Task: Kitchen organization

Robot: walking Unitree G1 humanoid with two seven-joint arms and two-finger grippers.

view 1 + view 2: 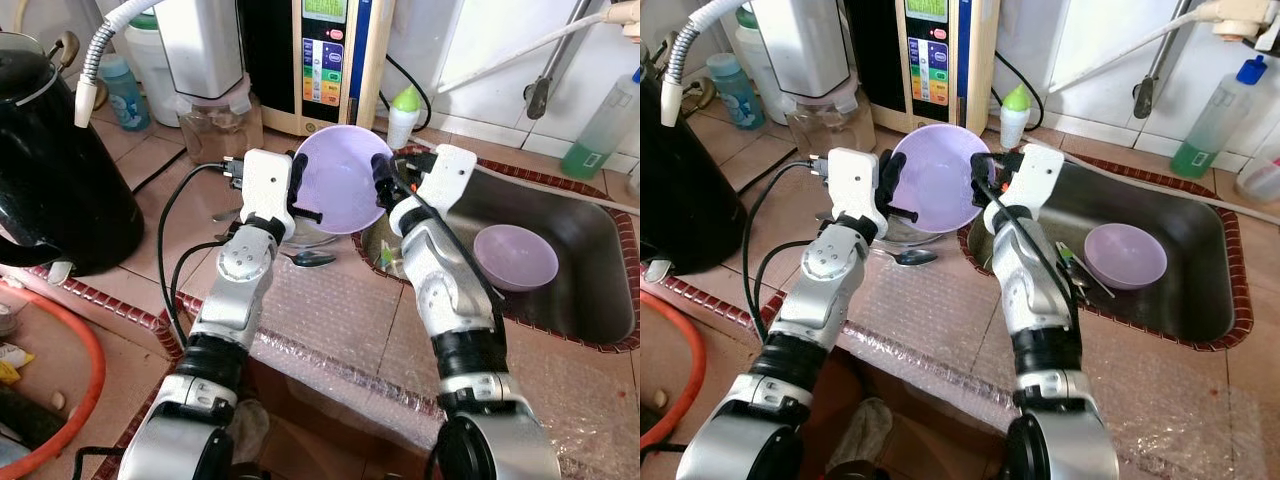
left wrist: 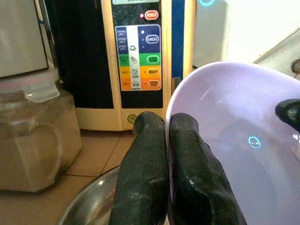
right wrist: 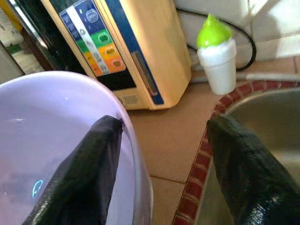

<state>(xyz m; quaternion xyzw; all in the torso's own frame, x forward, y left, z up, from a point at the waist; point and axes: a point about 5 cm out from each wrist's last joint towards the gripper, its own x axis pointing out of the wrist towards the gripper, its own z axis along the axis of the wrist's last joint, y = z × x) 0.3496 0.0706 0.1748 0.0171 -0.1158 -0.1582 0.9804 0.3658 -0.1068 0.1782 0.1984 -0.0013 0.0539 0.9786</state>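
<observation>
A large lilac bowl (image 1: 344, 178) is held up above the counter (image 1: 330, 320), tilted so its hollow faces the camera, just left of the sink (image 1: 590, 300) and in front of a cream appliance with coloured buttons (image 1: 325, 60). The left gripper (image 2: 166, 154) is clamped on the bowl's left rim, its two black fingers (image 2: 140, 187) pressed nearly together with the thin wall between them. The right gripper (image 3: 164, 159) is at the bowl's right rim with its fingers spread wide: one finger (image 3: 84, 173) lies against the inside of the bowl, the other stands apart over the sink's edge, so it is not gripping. Under the raised bowl, on the counter, sits a metal bowl (image 2: 89, 206), and a spoon (image 1: 308, 258) lies just near of it. Inside the sink, to the right, rests a smaller lilac bowl (image 1: 515, 256), upright. A sheet of bubble wrap (image 1: 340, 310) covers the near part of the counter. Far behind, a small white bottle with a green cap (image 1: 404, 115) stands by the appliance, with a clear jar (image 1: 212, 120) to the left. A black kettle (image 1: 55, 170) stands at the far left, and a green bottle (image 1: 600, 135) stands beyond the sink on the right.
</observation>
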